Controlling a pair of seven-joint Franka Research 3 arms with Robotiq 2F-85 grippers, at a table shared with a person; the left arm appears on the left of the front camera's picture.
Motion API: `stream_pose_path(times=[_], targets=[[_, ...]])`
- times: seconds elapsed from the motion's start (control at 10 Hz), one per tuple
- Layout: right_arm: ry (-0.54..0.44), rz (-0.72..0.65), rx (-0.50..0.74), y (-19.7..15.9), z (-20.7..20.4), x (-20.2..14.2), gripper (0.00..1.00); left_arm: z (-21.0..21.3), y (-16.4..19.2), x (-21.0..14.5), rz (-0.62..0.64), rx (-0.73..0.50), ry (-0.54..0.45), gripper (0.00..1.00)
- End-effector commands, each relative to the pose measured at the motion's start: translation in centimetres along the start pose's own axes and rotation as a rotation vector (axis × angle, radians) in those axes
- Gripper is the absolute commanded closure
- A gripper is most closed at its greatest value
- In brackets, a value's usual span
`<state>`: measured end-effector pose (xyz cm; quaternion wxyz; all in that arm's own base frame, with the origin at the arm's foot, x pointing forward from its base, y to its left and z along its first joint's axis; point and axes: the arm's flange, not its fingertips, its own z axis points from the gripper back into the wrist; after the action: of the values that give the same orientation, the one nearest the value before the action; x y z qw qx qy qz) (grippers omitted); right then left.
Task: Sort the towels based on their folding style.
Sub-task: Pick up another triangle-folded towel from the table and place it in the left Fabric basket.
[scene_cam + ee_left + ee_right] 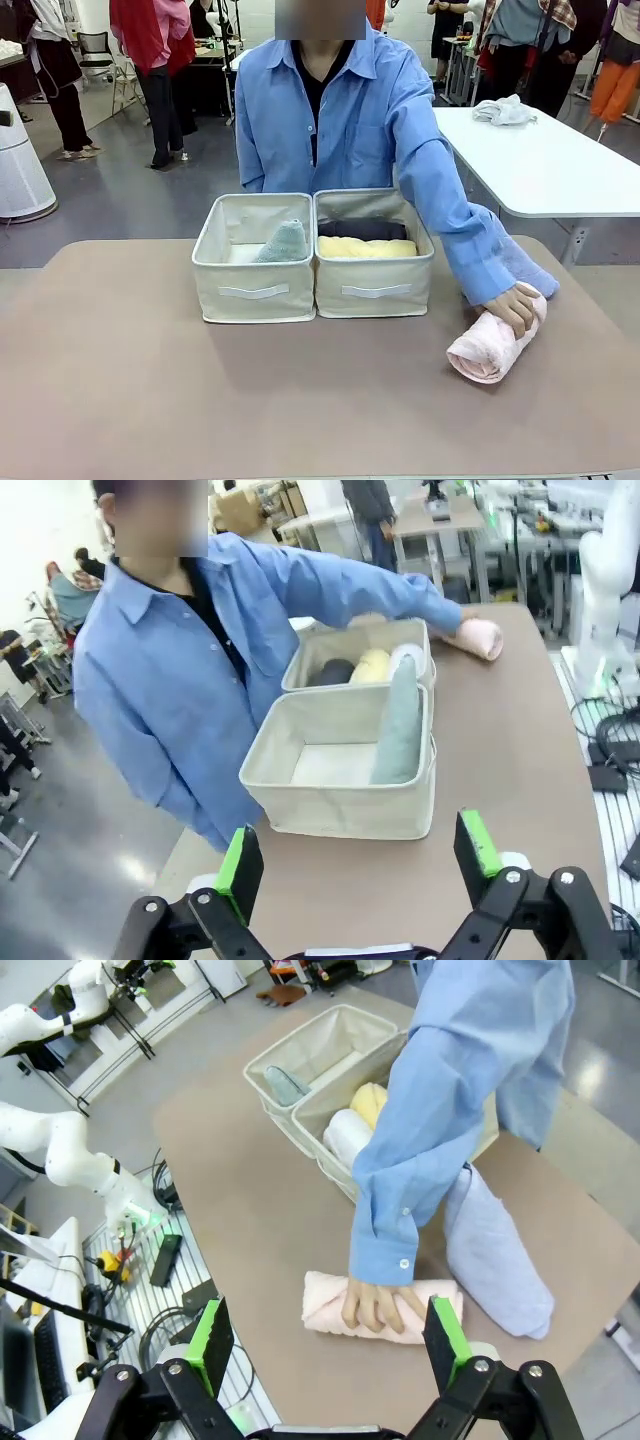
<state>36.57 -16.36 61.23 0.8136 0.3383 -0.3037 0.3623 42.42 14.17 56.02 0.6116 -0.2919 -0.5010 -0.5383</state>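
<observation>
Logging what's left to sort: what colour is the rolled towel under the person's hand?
The rolled towel is pale pink, clearest in the front view.

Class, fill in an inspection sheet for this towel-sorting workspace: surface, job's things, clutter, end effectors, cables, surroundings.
Surface: brown table, flat and matte.
Job's things: pale green triangle towel stands in the left box; dark grey roll, yellow roll and white roll lie in the right box; pink roll lies on the table under the person's hand, with the blue towel beside it.
Clutter: nothing seen.
End effectors: left end effector and right end effector are both open and empty, above the table.
Cables: black cables on the slatted metal base beside the table.
Surroundings: white table behind, bearing a cloth bundle; people stand farther off.
</observation>
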Motion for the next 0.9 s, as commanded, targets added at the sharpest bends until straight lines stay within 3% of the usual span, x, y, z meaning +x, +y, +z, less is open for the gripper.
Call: stream_pose_path(times=[0.0, 0.1, 0.2, 0.5, 0.6, 0.7, 0.8], targets=[[0.114, 0.014, -0.046, -0.3, -1.8, 0.2, 0.0, -1.4, 1.5, -1.6, 0.037, -0.003, 0.0, 0.0], [0.179, 0.028, -0.063, -0.5, -2.8, 0.3, 0.0, 0.0, 0.0, 0.0, 0.0, 0.0, 0.0, 0.0], [0.291, 0.066, -0.098, -1.0, -4.8, 0.9, 0.0, 0.0, 0.0, 0.0, 0.0, 0.0, 0.0, 0.0], [0.487, 0.165, -0.108, -0.4, -12.0, 2.9, 0.0, 0.0, 0.0, 0.0, 0.0, 0.0, 0.0, 0.0], [0.501, 0.171, -0.105, 0.4, -10.7, 2.4, 0.0, 0.0, 0.0, 0.0, 0.0, 0.0, 0.0, 0.0], [0.479, 0.12, -0.139, 1.1, -4.8, 0.2, 0.0, 0.0, 0.0, 0.0, 0.0, 0.0, 0.0, 0.0], [0.393, 0.047, -0.16, 1.6, 1.9, -2.7, 0.0, 0.0, 0.0, 0.0, 0.0, 0.0, 0.0, 0.0]])
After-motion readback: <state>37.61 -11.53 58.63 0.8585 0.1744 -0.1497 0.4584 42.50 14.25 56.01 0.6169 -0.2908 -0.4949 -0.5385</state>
